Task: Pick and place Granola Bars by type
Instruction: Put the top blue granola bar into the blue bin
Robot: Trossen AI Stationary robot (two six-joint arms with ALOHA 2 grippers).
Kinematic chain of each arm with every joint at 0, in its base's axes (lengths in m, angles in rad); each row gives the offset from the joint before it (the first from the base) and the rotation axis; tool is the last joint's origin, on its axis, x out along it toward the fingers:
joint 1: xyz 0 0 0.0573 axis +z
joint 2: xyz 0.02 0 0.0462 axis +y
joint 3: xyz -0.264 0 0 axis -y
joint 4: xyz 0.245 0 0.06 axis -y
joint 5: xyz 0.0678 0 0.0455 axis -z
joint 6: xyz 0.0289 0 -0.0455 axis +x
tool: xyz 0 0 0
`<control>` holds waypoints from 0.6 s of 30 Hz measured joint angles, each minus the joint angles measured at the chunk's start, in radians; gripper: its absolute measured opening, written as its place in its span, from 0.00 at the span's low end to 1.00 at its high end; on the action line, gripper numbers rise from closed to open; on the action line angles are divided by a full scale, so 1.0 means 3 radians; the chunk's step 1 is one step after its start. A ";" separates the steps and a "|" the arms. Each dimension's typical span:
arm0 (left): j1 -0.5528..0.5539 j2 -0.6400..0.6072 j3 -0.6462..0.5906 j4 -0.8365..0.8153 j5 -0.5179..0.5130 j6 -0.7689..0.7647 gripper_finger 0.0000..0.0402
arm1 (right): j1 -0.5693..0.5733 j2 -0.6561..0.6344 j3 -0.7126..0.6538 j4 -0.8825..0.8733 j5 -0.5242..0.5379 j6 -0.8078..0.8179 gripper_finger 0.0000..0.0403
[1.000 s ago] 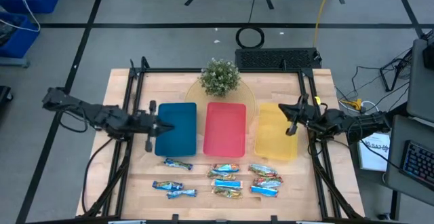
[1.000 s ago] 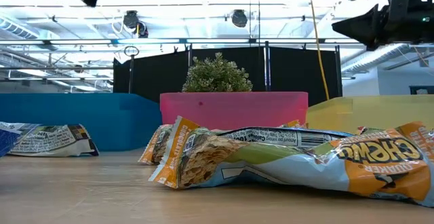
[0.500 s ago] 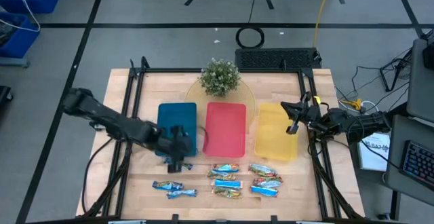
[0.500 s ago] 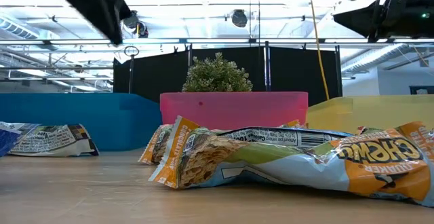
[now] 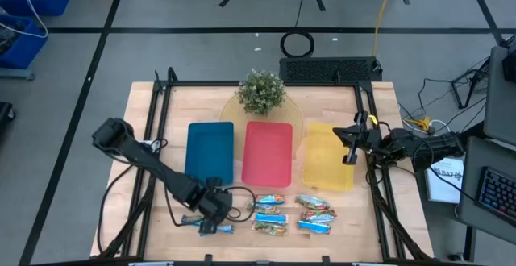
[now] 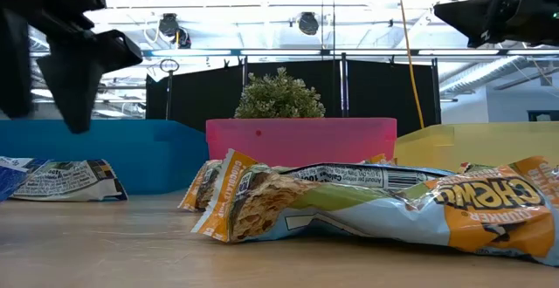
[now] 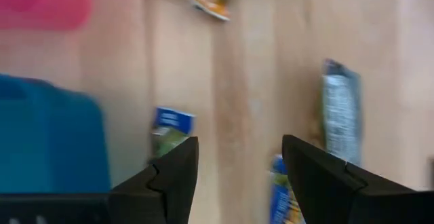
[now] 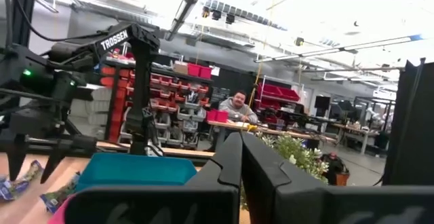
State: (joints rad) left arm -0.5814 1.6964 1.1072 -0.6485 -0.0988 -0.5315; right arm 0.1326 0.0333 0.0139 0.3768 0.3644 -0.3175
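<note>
My left tool [image 5: 211, 209] hangs released over the shiny blue-white granola bars [image 5: 207, 224] on the wooden tabletop [image 5: 145, 137]. Right tool [image 5: 348, 147] sits clenched above the flat yellow tray [image 5: 326, 177]

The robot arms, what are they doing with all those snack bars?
They are sorting granola bars into trays by type. The left gripper, jaws open, hovers over the bars at the table's front-left, near one bar, holding nothing yet. The right gripper, jaws shut, waits above the yellow tray. The blue tray and red tray look empty, so no bar is sorted yet.
</note>
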 joint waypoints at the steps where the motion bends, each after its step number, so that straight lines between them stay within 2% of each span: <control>1: -0.0012 0.0005 0.0000 -0.0015 -0.0084 -0.0001 0.55 | 0.0000 -0.0001 0.0000 0.0001 -0.0001 -0.0034 0.00; 4: -0.0031 0.0003 0.0000 -0.0017 -0.0294 0.0063 0.55 | 0.0000 0.0000 0.0000 0.0002 -0.0001 -0.0141 0.00; 10: -0.0019 0.0002 -0.0042 -0.0087 -0.0320 0.0084 0.54 | 0.0000 -0.0001 0.0000 0.0030 -0.0001 -0.0290 0.00; 18: -0.0006 0.0002 -0.0168 -0.0194 -0.0374 0.0189 0.54 | 0.0000 0.0000 0.0000 -0.0019 -0.0003 -0.0205 0.00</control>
State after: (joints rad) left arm -0.5831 1.6970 1.0568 -0.7068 -0.2110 -0.4748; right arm 0.1326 0.0334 0.0140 0.3712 0.3636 -0.3789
